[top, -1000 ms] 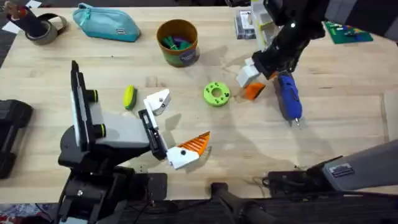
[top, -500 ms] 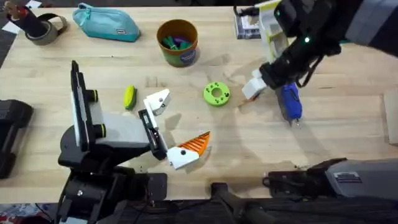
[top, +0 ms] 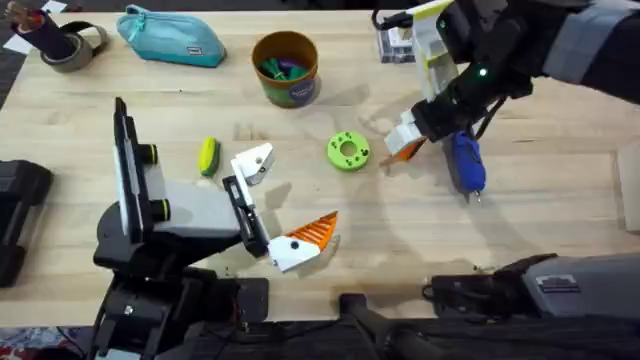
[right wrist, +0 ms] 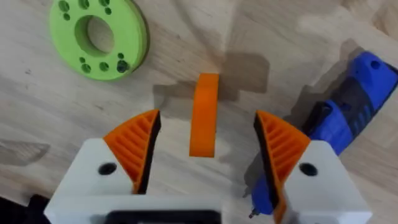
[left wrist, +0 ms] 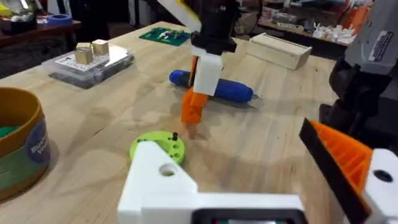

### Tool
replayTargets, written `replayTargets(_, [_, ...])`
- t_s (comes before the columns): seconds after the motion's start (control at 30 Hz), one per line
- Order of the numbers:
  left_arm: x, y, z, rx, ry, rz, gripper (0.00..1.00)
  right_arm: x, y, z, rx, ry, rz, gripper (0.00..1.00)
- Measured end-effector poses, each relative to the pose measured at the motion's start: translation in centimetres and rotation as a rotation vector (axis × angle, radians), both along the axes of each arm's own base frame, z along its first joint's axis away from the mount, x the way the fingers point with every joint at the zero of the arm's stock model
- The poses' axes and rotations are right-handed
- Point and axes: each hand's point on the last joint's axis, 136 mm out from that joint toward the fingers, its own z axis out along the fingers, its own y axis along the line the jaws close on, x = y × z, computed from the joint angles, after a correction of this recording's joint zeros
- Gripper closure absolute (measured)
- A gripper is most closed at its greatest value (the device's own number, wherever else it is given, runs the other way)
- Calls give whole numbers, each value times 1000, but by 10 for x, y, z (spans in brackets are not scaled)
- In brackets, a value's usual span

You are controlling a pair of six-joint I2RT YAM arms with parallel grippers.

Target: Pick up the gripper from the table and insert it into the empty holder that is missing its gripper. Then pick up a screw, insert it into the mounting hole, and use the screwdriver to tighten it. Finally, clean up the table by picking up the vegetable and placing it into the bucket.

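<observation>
Orange piece between right end effector pads

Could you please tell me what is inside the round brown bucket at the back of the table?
The round brown bucket holds green and purple pieces, seen from overhead. Its wall hides whatever lies deeper, so their exact shapes and number cannot be told.
</observation>
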Motion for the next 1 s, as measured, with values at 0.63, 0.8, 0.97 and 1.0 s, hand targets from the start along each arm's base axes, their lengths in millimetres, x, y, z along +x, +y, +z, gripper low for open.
replayTargets(0.63, [0, 0, 0, 0, 0, 0, 8, -2, -1, -2, -6, 11, 10, 990])
replayTargets(0.8, [0, 0, 0, 0, 0, 0, 8, -5, -2, -2, -10, 24, 14, 992])
replayTargets(0.97, [0, 0, 0, 0, 0, 0, 8, -17, -5, 1, -27, 79, 14, 993])
replayTargets(1.0, [0, 0, 0, 0, 0, 0, 8, -17, -5, 2, -27, 79, 14, 993])
